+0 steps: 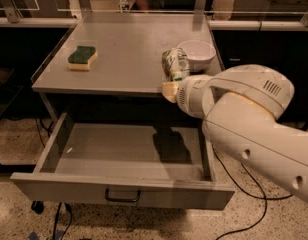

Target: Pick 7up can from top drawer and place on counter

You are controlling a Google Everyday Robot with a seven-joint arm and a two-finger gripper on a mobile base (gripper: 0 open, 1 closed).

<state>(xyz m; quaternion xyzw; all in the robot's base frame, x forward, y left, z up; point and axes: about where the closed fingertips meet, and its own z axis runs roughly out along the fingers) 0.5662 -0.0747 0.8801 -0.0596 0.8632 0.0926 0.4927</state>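
The 7up can (175, 64), white and green, is held in my gripper (172, 83) above the front right edge of the counter (124, 54). The gripper is shut on the can's lower part, and the big white arm comes in from the right. The top drawer (119, 156) stands pulled open below the counter, with its flat front panel and small dark handle (122, 196) toward me. Its floor shows only the arm's shadow.
A white bowl (196, 54) stands on the counter's right side, just behind and right of the can. A green and yellow sponge (82, 57) lies at the counter's left. Cables run over the speckled floor on the right.
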